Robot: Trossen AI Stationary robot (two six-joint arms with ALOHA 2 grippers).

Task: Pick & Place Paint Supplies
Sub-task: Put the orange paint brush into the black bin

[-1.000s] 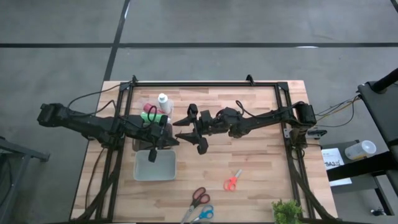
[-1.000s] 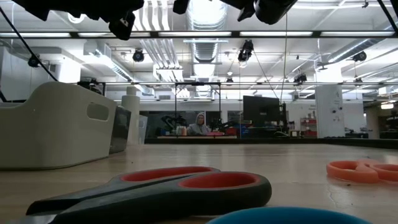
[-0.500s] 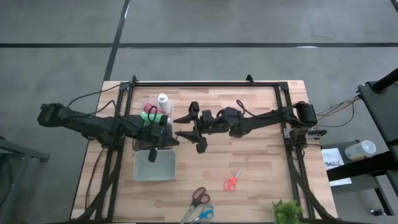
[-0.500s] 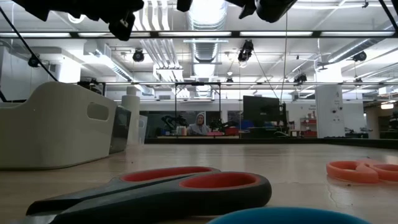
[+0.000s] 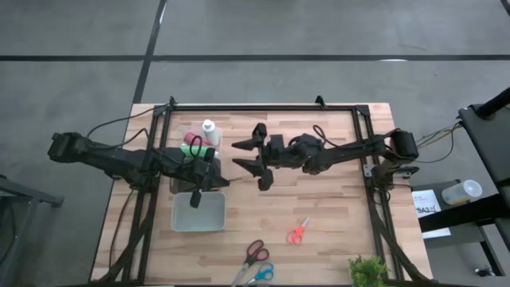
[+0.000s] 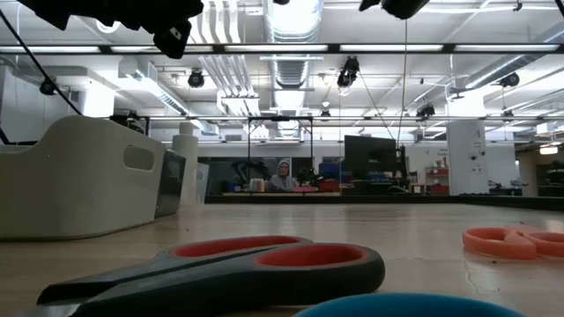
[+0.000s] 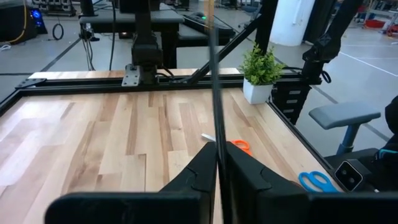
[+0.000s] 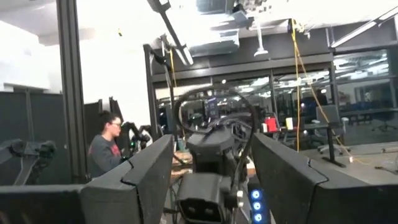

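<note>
Left gripper [image 5: 196, 197] above white bin [image 5: 198, 211], jaws clenched on thin brush [image 7: 214, 112]; right gripper [image 5: 256, 159] over table [image 5: 319, 207] centre, jaws released, empty.

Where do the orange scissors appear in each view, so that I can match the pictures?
High view: the orange scissors lie on the table's front part, right of centre.
Low view: at the right edge, flat on the wood.
Left wrist view: mid-picture on the wood.
Right wrist view: not in it.
Shared landmark: the blue scissors, also in the low view and the left wrist view.
</note>
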